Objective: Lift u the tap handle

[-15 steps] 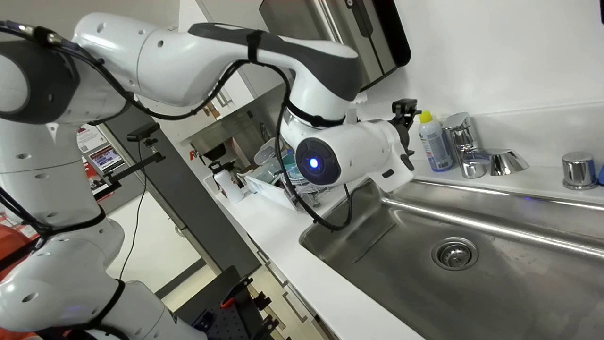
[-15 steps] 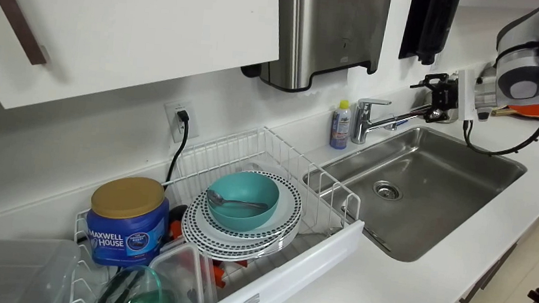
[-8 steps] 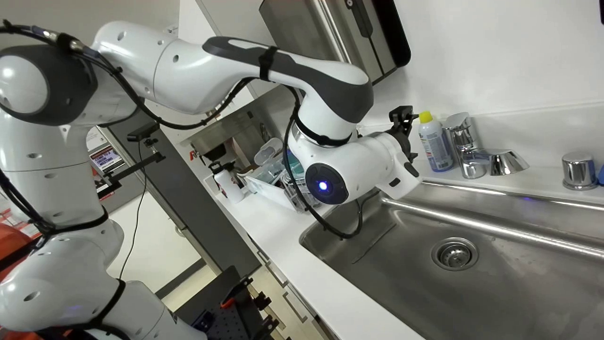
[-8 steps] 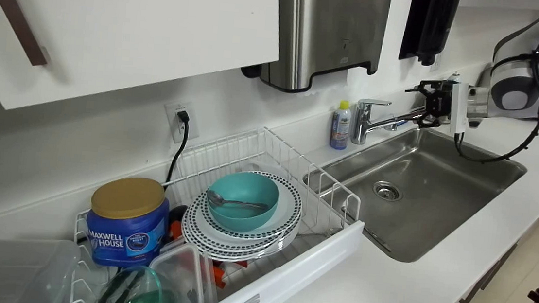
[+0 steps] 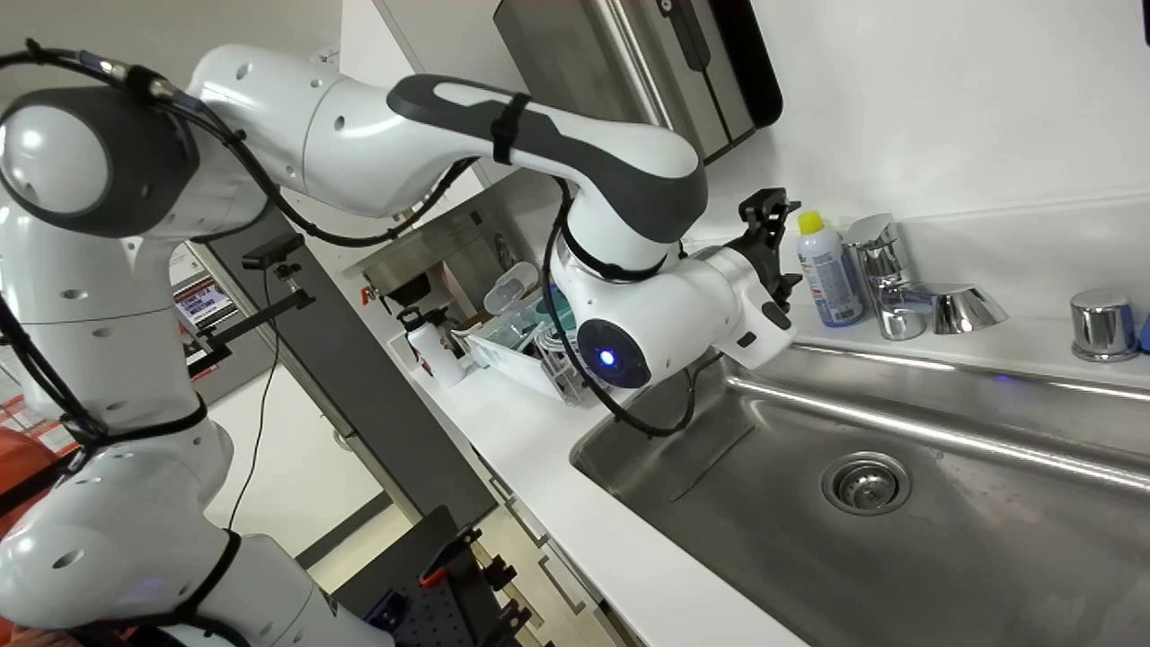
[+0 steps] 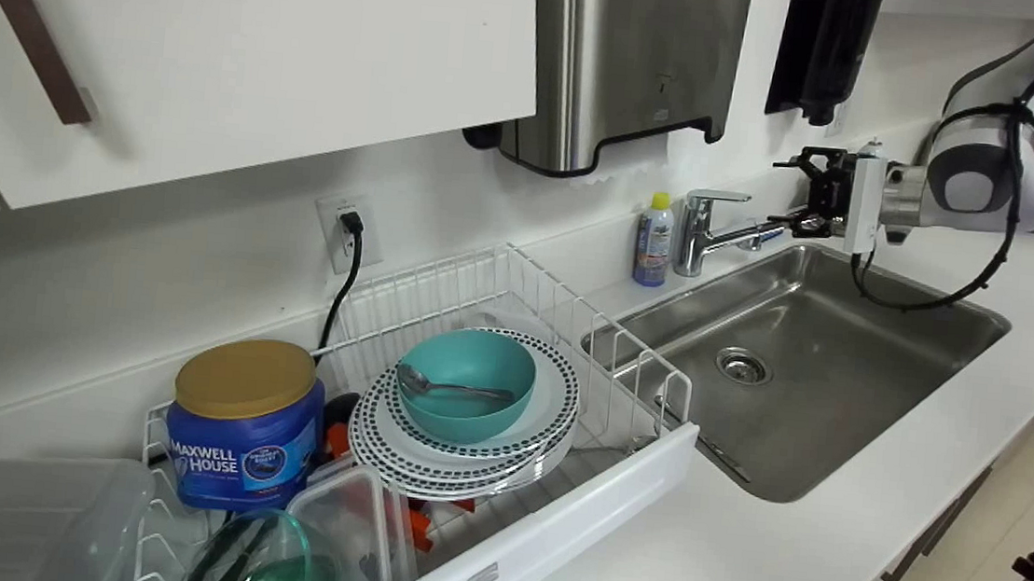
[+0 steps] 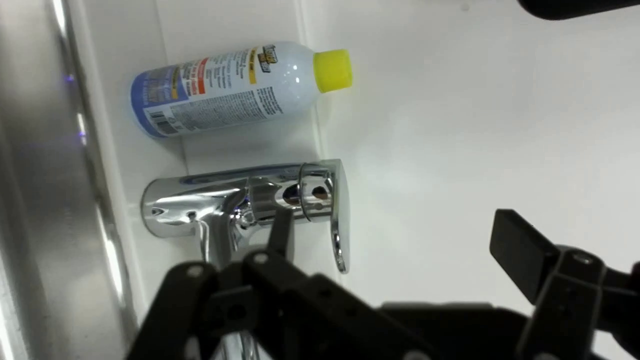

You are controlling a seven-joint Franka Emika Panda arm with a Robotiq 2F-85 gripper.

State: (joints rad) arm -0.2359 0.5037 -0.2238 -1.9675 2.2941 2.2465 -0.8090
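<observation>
The gripper (image 7: 400,244) has edged closer to the tap (image 6: 693,236) over the last second, fingers (image 7: 522,252) spread wide and gripping nothing. The tap handle (image 7: 342,215) sits near the back edge of the bench (image 6: 691,549), behind the sink (image 6: 832,384), roughly level and apparently not yet lifted. In the wrist view its height falls between the fingers (nearer the lower one), so the approach looks nearly lined up; further reach, then an upward push from beneath, should probably follow.

In an exterior view, a white cupboard (image 6: 239,42) hung on the pale wall (image 6: 151,296) above the white bench (image 6: 691,549); beige floor (image 6: 994,524) showed beyond its front edge.
</observation>
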